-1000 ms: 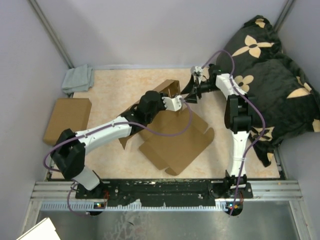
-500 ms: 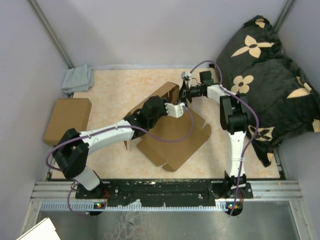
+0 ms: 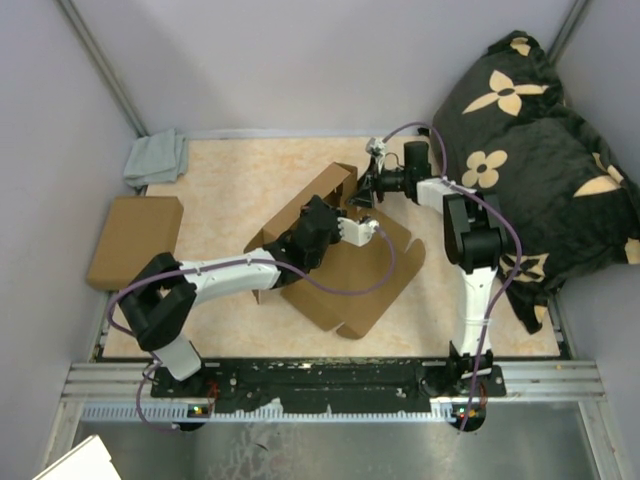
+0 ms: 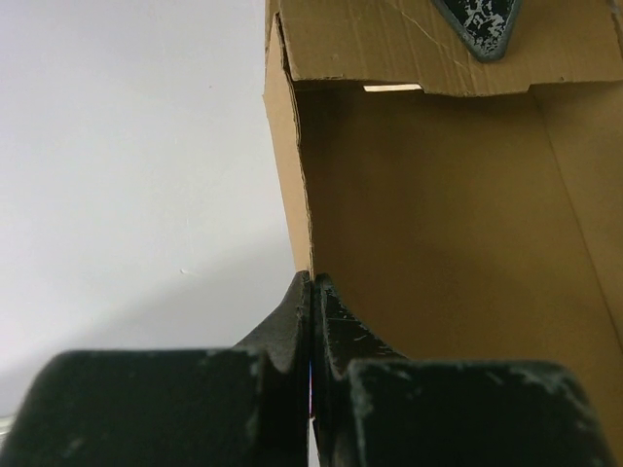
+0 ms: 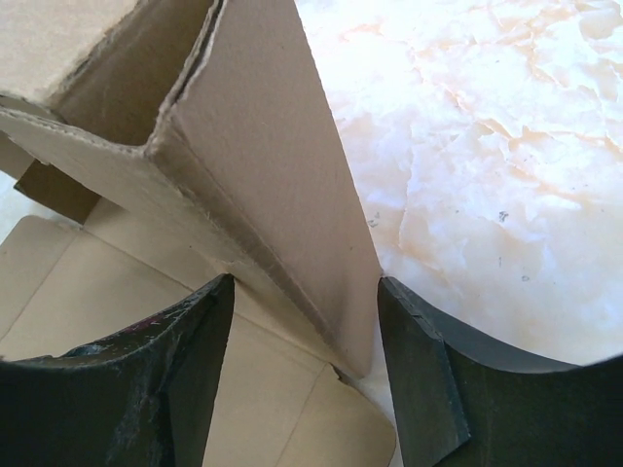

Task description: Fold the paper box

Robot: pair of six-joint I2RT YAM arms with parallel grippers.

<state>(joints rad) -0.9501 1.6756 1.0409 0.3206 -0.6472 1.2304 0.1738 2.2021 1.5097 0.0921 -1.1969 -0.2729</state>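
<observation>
The paper box (image 3: pixel 345 275) is a brown cardboard sheet, partly folded, in the middle of the table. Its far side wall (image 3: pixel 322 190) stands upright. My left gripper (image 3: pixel 372 229) is shut on the edge of a raised box wall (image 4: pixel 288 165); in the left wrist view (image 4: pixel 312 292) the cardboard edge runs into the closed fingertips. My right gripper (image 3: pixel 362 192) is open at the box's far right corner. In the right wrist view (image 5: pixel 304 321) a raised flap (image 5: pixel 282 175) stands between its spread fingers (image 5: pixel 419 360), not gripped.
A flat folded cardboard box (image 3: pixel 134 240) lies at the left. A grey cloth (image 3: pixel 157 158) sits in the far left corner. A black pillow with tan flowers (image 3: pixel 540 150) fills the right side. Walls close the back and sides.
The left gripper moved right and slightly toward the near side, pulling the box wall with it. The right gripper swung left to the box's far corner and now straddles the flap.
</observation>
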